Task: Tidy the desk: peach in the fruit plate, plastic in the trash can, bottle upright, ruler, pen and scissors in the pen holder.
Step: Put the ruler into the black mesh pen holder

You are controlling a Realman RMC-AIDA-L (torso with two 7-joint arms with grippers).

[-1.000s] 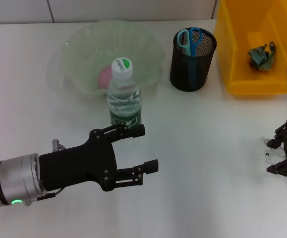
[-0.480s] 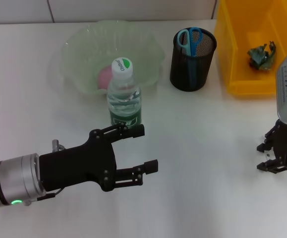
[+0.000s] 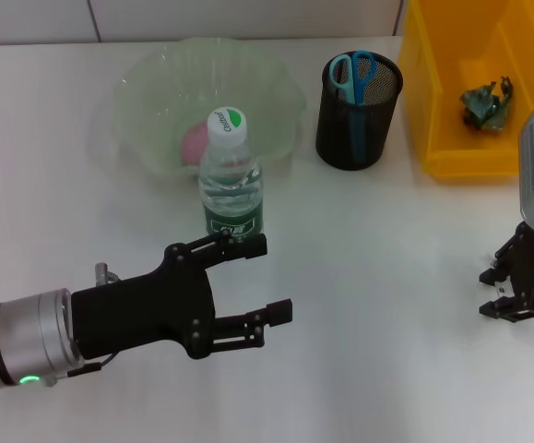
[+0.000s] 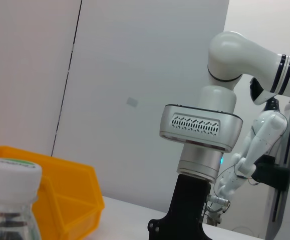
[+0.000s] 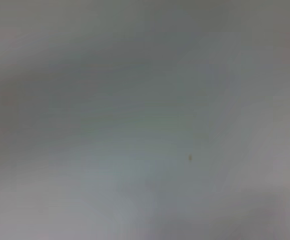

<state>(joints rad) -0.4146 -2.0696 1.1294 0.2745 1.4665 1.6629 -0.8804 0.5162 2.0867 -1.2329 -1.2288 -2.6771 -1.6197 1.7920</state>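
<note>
The water bottle [image 3: 231, 185] stands upright with a green and white cap, just in front of the pale green fruit plate [image 3: 147, 88], where the pink peach [image 3: 194, 144] lies. My left gripper [image 3: 271, 277] is open and empty, well above the table right in front of the bottle. The black mesh pen holder [image 3: 359, 115] holds the blue scissors [image 3: 355, 73]. Crumpled green plastic [image 3: 486, 103] lies in the yellow trash can [image 3: 451, 101]. My right gripper [image 3: 502, 292] hangs close to the table at the right edge. Ruler and pen are not clearly visible.
In the left wrist view the bottle's cap [image 4: 10, 173] is near, the yellow bin [image 4: 64, 200] behind it and the right arm's wrist [image 4: 201, 130] farther off. The right wrist view gives only a blurred grey surface. A wall runs behind the table.
The right gripper has shifted left along the table's right edge, mostly before half a second ago. The left arm has sunk very slightly. Nothing else moved.
</note>
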